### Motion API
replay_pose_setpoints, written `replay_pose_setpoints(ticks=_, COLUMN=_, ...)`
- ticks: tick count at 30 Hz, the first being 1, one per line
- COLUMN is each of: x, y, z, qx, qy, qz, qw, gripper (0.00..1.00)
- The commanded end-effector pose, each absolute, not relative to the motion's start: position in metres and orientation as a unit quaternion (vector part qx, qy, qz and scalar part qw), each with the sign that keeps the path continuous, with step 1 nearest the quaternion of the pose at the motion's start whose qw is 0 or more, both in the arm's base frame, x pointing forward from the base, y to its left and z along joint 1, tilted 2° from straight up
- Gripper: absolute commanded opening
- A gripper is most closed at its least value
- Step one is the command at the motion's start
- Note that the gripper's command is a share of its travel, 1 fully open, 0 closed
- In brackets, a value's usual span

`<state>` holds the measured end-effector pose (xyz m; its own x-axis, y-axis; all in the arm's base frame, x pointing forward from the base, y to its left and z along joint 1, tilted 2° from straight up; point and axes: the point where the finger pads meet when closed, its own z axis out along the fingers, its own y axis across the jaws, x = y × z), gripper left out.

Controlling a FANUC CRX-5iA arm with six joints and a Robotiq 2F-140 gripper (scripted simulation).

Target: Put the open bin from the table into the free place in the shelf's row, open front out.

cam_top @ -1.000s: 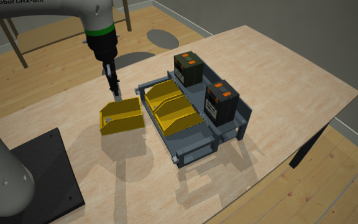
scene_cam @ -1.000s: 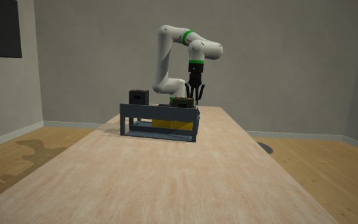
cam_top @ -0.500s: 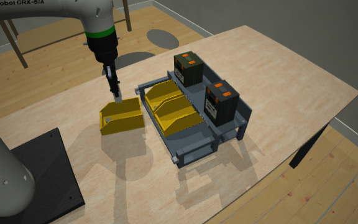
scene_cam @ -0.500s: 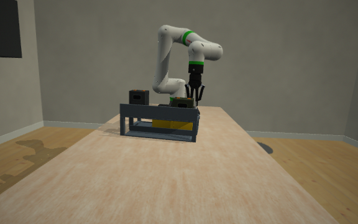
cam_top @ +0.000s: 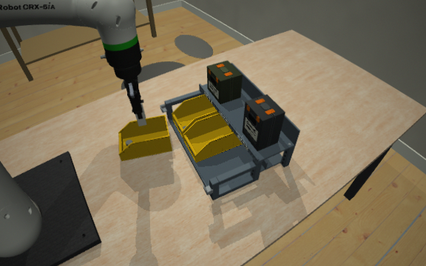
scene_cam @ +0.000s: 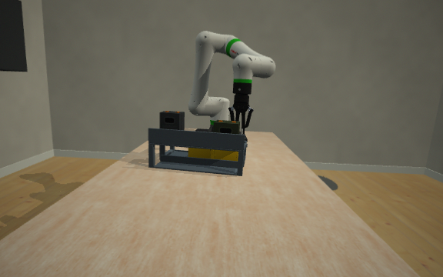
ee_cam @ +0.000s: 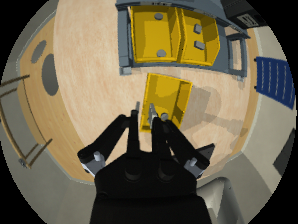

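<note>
Gripper [cam_top: 140, 119] [scene_cam: 243, 132] [ee_cam: 144, 107] straddles the lone yellow bin's [cam_top: 148, 147] [ee_cam: 170, 95] side wall — fingers released, slightly parted.

Wears a smooth, rounded, pale-grey casing [scene_cam: 202, 69] [ee_cam: 220, 195]. At ten o'clock from above, bears red and dark lettering [cam_top: 24, 7] ending "Robot CRX-5iA". Sports a bright green ring [cam_top: 120, 45] [scene_cam: 242, 81] above a black wrist section [cam_top: 122, 60] [scene_cam: 242, 88]. At eight o'clock from above, shows small recessed screws [cam_top: 7, 216]. Ends in a black, linked tool [cam_top: 139, 117] [scene_cam: 243, 131] [ee_cam: 144, 107] with grey fingertip pads [cam_top: 141, 120] [ee_cam: 138, 106].
</note>
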<state>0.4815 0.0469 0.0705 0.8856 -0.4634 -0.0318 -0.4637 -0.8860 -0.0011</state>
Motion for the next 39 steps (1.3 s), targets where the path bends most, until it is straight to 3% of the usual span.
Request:
replay_pose_setpoints(ticks=1, x=0.482, y=0.047, z=0.067, qx=-0.971, qy=0.239, qz=0.015, qw=0.004, gripper=0.15)
replay_pose_setpoints(ticks=39, x=0.481, y=0.047, z=0.049, qx=-0.971, qy=0.239, qz=0.015, qw=0.004, gripper=0.15)
